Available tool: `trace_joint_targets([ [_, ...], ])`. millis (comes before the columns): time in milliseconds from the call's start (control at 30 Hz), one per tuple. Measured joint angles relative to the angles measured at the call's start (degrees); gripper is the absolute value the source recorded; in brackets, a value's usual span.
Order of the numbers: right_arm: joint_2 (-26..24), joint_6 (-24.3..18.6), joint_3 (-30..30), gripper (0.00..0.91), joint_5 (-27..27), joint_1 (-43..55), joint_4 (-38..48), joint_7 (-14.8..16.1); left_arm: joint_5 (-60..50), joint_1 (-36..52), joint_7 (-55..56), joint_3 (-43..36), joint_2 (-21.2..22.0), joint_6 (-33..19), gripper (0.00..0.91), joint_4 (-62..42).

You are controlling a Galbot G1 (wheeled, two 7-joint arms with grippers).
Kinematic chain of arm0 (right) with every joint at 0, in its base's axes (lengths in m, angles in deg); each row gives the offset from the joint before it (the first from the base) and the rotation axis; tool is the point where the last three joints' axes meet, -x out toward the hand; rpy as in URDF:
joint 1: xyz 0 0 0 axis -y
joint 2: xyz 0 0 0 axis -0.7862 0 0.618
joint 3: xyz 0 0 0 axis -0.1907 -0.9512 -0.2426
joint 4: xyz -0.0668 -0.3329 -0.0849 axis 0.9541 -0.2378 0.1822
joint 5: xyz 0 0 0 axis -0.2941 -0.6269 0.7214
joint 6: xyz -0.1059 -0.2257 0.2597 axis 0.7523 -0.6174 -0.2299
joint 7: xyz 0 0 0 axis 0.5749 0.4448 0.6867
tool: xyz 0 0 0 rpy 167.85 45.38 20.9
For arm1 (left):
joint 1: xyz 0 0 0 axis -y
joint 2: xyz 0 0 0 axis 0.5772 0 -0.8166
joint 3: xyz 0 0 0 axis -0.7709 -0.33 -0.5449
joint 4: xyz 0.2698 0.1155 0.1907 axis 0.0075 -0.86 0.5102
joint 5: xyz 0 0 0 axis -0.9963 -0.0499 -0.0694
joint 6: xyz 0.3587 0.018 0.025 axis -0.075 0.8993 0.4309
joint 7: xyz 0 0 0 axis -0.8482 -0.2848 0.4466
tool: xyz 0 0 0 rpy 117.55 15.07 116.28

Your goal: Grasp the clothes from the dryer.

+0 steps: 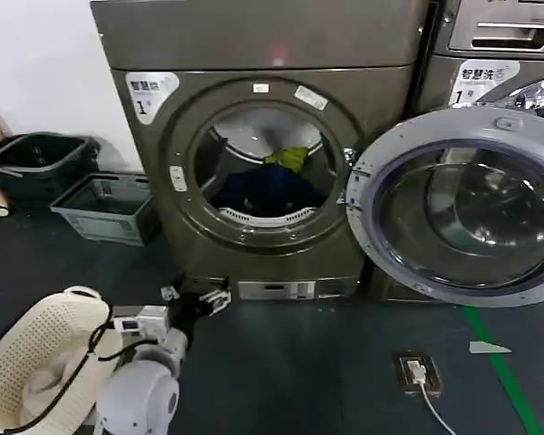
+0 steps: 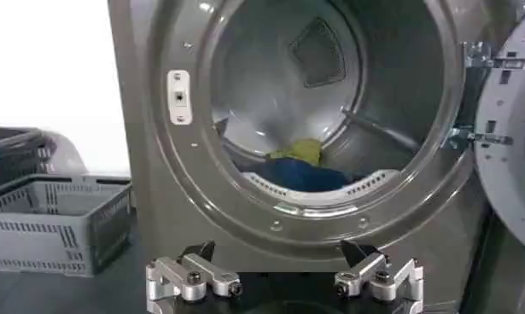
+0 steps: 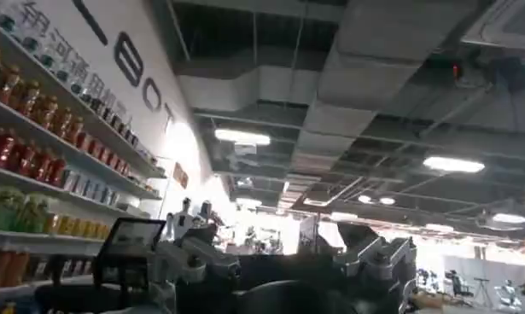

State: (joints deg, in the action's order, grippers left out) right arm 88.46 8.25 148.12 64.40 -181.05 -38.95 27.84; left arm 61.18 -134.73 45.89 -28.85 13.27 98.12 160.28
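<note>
Silver-fingered and spread wide, the left gripper point(image 2: 283, 277) hovers low before the dryer point(image 1: 254, 54), level with the bottom of its round porthole and holding nothing. Ahead of it and somewhat higher, past the porthole's lip, the clothes point(image 2: 300, 171) lie in the bottom of the drum: a dark navy heap with a yellow-green garment point(image 1: 288, 159) on top. The dryer door point(image 1: 462, 213) stands swung open off to the gripper's right. A cream laundry basket point(image 1: 41, 349) waits on the floor behind and to its left. The approach appears under way; the next move likely calls for lifting over the lip, reaching in and closing on fabric. The right gripper point(image 3: 283, 256), open too, points toward a ceiling, idle.
</note>
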Motion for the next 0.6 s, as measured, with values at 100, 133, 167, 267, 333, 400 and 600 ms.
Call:
trace_joint_targets([
  [100,0.11,0.00,0.02,0.907,0.23,0.00,0.04,-0.16,0.24,0.00,-0.01,0.00,0.04,0.00,0.907,-0.01],
  [133,0.17,0.00,0.04,0.907,0.27,0.00,0.11,-0.21,0.39,-0.03,0.00,0.00,0.05,0.00,0.907,0.00],
  [167,0.20,0.00,0.04,0.907,0.28,-0.02,0.19,-0.23,0.49,-0.06,0.01,0.00,0.06,0.00,0.907,0.00],
  [267,0.21,-0.01,0.05,0.907,0.34,-0.08,0.43,-0.35,0.62,-0.21,0.04,0.00,0.09,0.00,0.907,-0.01],
  [333,0.19,-0.03,0.15,0.907,0.47,-0.16,0.53,-0.46,0.66,-0.25,0.05,0.01,0.25,0.00,0.907,-0.05],
  [400,0.16,-0.09,0.23,0.907,0.70,-0.26,0.73,-0.52,0.71,-0.33,0.05,0.00,0.42,0.00,0.907,-0.04],
  [600,0.16,-0.19,0.26,0.907,0.89,-0.29,1.04,-0.57,0.87,-0.60,0.06,-0.07,0.51,0.00,0.907,-0.04],
])
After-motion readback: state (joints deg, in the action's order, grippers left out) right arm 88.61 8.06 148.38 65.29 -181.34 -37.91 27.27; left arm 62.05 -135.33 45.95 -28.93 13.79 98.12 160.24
